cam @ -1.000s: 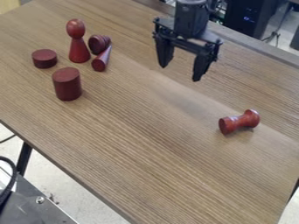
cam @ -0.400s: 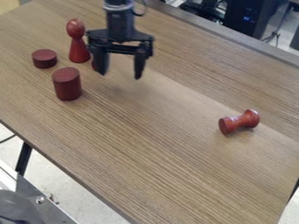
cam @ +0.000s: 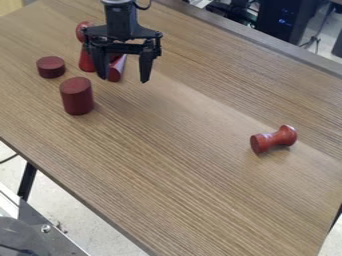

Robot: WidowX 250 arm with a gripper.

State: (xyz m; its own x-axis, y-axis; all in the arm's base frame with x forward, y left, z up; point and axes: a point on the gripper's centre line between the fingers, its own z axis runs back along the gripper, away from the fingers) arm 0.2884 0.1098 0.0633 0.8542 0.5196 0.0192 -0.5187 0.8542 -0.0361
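Red cone (cam: 116,72) on its side, far left part of wooden table (cam: 200,160), partly hidden by gripper (cam: 123,80). Gripper fingers spread apart, nothing between the tips. Red peg figure (cam: 87,61) upright just left of cone, also partly covered. Farther left: short dark red disc (cam: 51,67). Nearer: taller dark red cylinder (cam: 77,97), upright. Well apart, right: red waisted piece (cam: 272,140), lying down.

A glossy, dark red cone (cam: 116,73) lies on its side on the wooden table (cam: 174,165).
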